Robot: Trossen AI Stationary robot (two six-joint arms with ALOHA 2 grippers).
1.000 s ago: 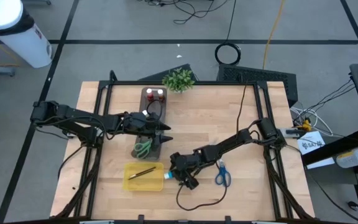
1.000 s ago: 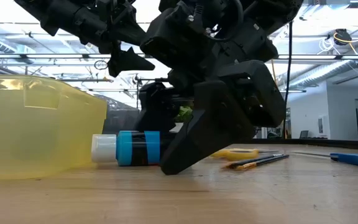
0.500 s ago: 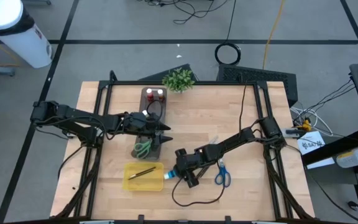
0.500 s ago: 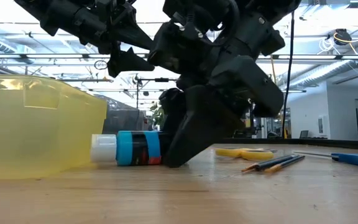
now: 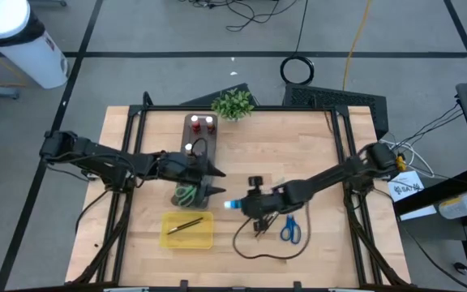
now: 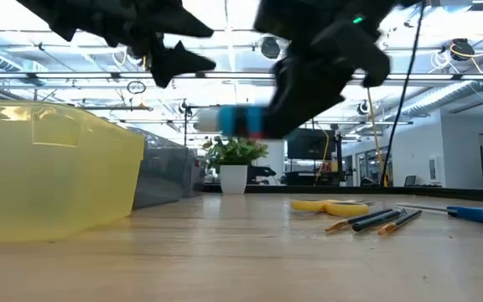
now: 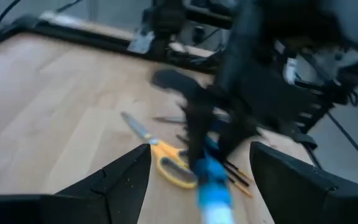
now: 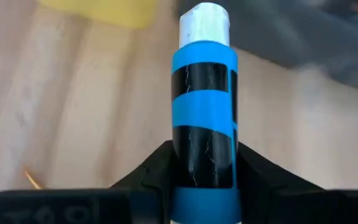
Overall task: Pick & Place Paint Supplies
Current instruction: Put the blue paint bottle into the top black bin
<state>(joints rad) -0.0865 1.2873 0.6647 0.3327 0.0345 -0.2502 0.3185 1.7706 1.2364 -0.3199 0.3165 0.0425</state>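
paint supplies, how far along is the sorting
Partly done. Two red bottles and green-handled scissors lie in the grey organiser, and one brush lies in the yellow tray. In hand: the right claw holds the blue-banded bottle clear of the table. Left on the table: blue-handled scissors, yellow-handled scissors and loose brushes. The left claw hovers open over the organiser.
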